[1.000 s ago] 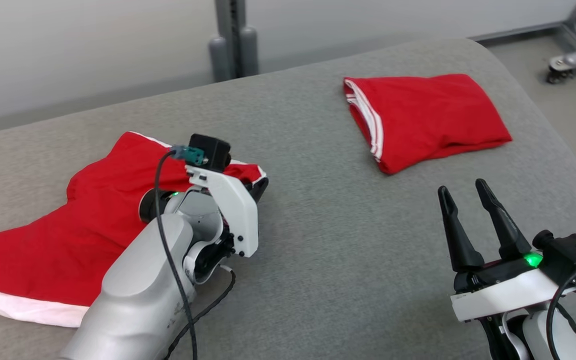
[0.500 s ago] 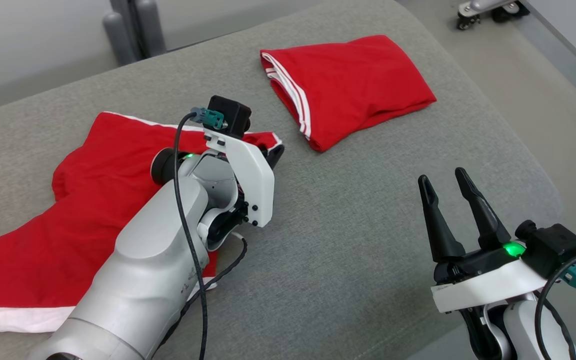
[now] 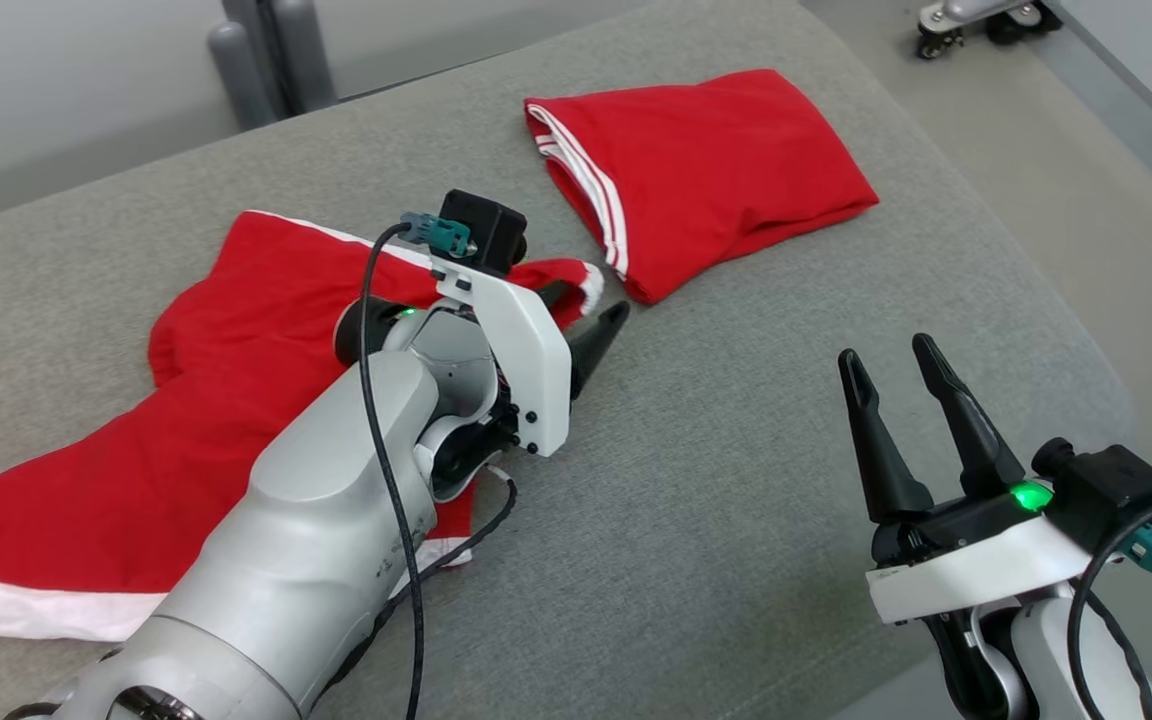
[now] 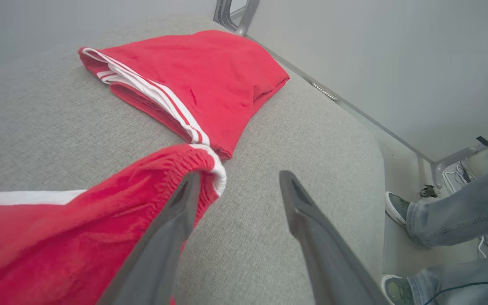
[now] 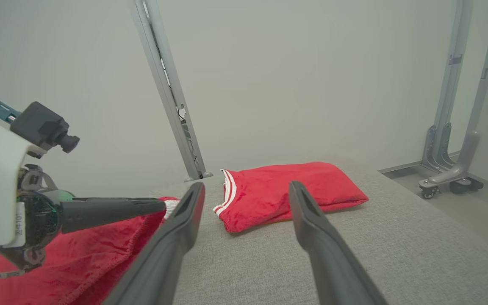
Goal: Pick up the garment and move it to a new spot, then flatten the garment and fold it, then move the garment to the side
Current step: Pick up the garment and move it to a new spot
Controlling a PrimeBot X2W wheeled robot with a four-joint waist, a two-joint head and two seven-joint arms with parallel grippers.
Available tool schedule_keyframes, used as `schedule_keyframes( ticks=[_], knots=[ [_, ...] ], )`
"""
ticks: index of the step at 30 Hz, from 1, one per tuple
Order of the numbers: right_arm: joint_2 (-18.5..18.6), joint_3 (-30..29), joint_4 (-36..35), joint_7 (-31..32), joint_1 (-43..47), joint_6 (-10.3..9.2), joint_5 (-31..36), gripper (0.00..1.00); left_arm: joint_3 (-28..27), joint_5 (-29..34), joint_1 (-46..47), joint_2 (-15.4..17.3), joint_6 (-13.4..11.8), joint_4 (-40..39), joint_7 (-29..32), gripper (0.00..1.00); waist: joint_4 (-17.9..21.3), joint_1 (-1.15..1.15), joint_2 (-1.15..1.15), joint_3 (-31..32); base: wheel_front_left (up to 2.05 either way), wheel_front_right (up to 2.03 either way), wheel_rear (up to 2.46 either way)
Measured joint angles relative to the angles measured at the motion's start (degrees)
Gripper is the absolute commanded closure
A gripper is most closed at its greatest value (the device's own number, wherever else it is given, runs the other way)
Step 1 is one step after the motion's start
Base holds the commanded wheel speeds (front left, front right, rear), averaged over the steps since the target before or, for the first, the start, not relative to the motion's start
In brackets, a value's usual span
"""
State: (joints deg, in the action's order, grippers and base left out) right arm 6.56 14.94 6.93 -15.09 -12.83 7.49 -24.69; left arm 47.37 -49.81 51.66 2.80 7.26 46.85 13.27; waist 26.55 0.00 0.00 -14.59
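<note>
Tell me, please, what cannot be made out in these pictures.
Head view: the left arm covers the middle of the spread garment; the picture's left edge cuts its hem.
Left wrist view: the right edge cuts the person down to legs and shoes.
Same view: whether the left tool touches that garment is unclear.

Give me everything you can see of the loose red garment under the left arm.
The loose red garment is soft-looking cloth with a broad white band along its near edge and white trim on a gathered corner. It lies unfolded and rumpled on the grey padded surface, partly under the left arm. The left gripper stands open at that corner, one finger against the cloth, clamping nothing. The folded red garment lies close beyond it.
</note>
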Motion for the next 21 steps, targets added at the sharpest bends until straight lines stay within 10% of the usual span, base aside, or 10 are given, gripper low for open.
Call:
schedule_keyframes(
  ticks=[15, 21],
  knots=[
    [3.9, -1.2, -0.3, 0.0, 1.9, 0.0, 0.3, 0.0, 3.1, -4.1, -0.9, 1.4, -0.6, -5.3, -9.0, 0.0, -9.9, 0.0, 0.0, 5.0, 0.0, 0.0, 0.0],
    [4.9, -3.1, -0.5, 0.0, 5.3, 0.0, 0.4, 0.0, 2.4, 0.5, -6.6, 8.9, -6.5, -9.5, -18.5, 0.0, -14.7, 0.0, 0.0, 7.8, 0.0, 0.0, 0.0]
  ],
)
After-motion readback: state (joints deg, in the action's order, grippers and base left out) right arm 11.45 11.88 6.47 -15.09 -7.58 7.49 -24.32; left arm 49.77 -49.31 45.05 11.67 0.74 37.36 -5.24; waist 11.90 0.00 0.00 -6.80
